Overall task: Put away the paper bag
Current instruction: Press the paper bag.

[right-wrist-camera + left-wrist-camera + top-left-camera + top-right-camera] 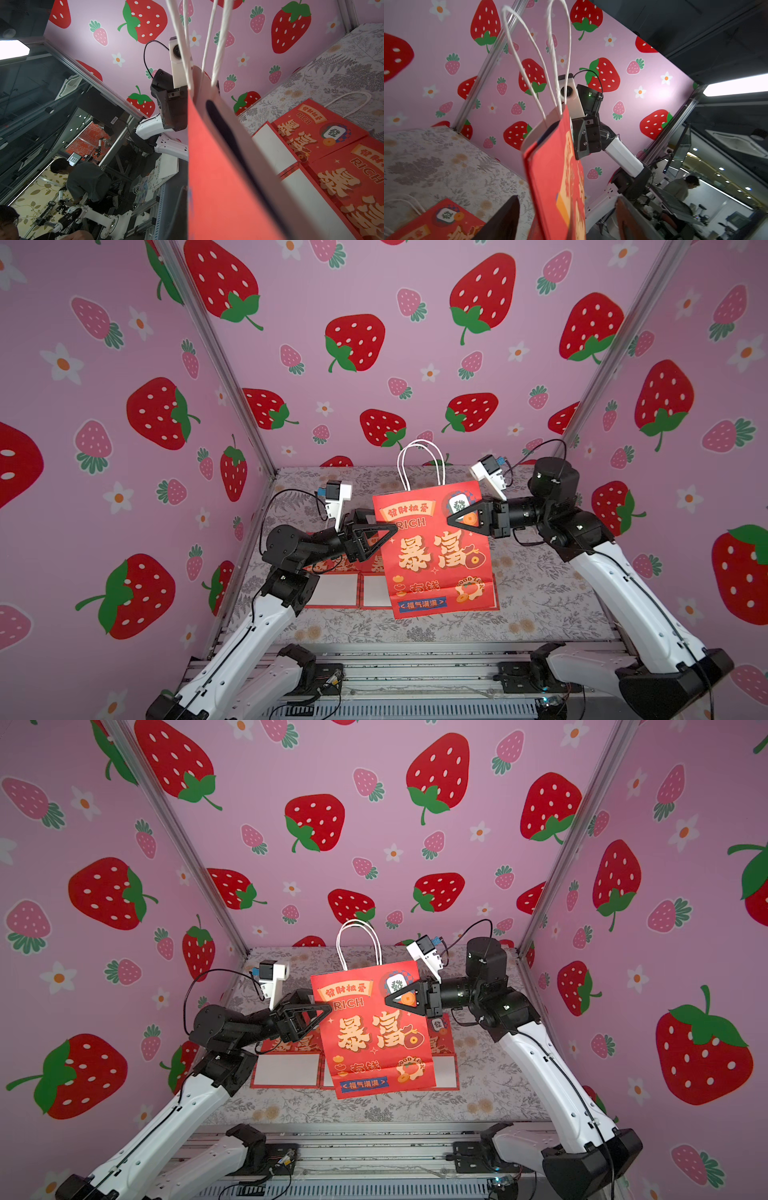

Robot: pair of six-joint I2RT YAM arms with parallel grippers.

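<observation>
Floral table (540,593); paper bag (432,556) aloft, contents unclear.

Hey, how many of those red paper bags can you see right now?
4. An upright bag is held by the right gripper. Three lie flat in a row on the table behind it: left bag, middle bag mostly hidden, right bag. More may be hidden.

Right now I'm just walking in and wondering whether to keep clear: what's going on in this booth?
The right gripper is shut on an upper corner of a red paper bag with white cord handles, holding it up, roughly upright, over the floral-covered table. The left gripper, its jaws open, straddles the bag's opposite edge without clamping it. More flattened red paper bags lie on the table underneath.
</observation>
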